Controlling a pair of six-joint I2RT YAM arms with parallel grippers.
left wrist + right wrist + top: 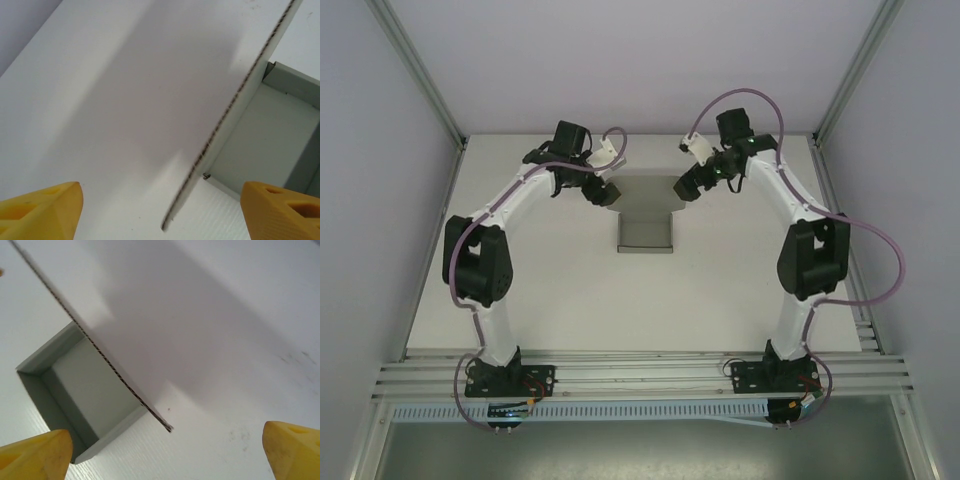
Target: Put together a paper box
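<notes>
Both spread wide, left claw (pixel 605 193) and right claw (pixel 686 186) reach inward from opposite sides toward the paper box (pixel 645 238).

Bright, even light; soft shadows; sharp focus.

One paper box (pixel 645 232) sat on one table (pixel 570 300). Two arms stood over it, the left arm (pixel 480 265) and the right arm (pixel 812 258). Two grippers as well, the left gripper (pixel 605 193) and the right gripper (pixel 685 187), each with two yellow fingertips (pixel 40 210).

A lab rig enclosure: aluminium rails (pixel 640 371), white walls (pixel 375 200), white table (pixel 570 305).
</notes>
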